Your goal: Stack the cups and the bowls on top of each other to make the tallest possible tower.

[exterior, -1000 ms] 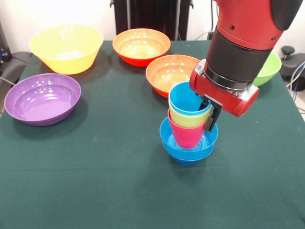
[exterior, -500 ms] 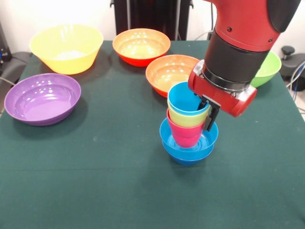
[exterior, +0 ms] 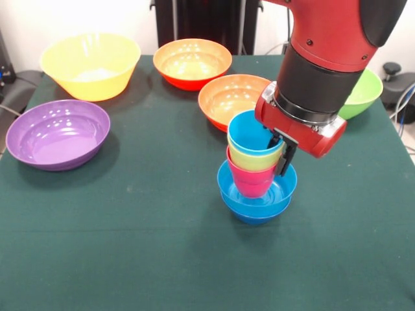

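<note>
Three cups are nested together: light blue [exterior: 251, 133] on top, yellow [exterior: 249, 161] in the middle, red-pink [exterior: 251, 183] at the bottom. They sit in two stacked small blue bowls [exterior: 257, 206] at mid-table, forming the tower. My gripper [exterior: 279, 152] comes down at the cups' right side, shut on their wall. One finger is inside the light blue cup and the other finger [exterior: 284, 163] is outside the rims. The red arm hides the cups' far right edge.
A large yellow bowl [exterior: 91, 65] and a purple bowl [exterior: 57, 133] stand at the left. Two orange bowls [exterior: 192, 61] [exterior: 224, 97] sit behind the tower. A lime green bowl [exterior: 364, 97] shows partly behind the arm at the right.
The gripper and the three nested cups have shifted a little left. The blue bowls and the other bowls have stayed in place.
</note>
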Tool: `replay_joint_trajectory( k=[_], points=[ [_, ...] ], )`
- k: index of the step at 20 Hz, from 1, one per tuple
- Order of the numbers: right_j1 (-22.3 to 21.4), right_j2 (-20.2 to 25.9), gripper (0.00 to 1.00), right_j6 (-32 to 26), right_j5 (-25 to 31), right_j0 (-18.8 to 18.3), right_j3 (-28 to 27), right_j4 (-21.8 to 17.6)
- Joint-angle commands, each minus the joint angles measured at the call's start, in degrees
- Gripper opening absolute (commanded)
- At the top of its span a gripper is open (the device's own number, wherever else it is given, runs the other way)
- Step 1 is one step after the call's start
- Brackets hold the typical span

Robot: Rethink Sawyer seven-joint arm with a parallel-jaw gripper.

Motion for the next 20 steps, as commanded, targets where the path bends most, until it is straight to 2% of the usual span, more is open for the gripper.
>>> replay_joint_trajectory(
  k=[1,20],
  points=[
    [0.06,3.67,0.00,13.59,-3.69,1.29,5.00,1.07],
    [0.10,3.92,0.00,13.52,-5.52,1.34,5.63,1.65]
  ],
)
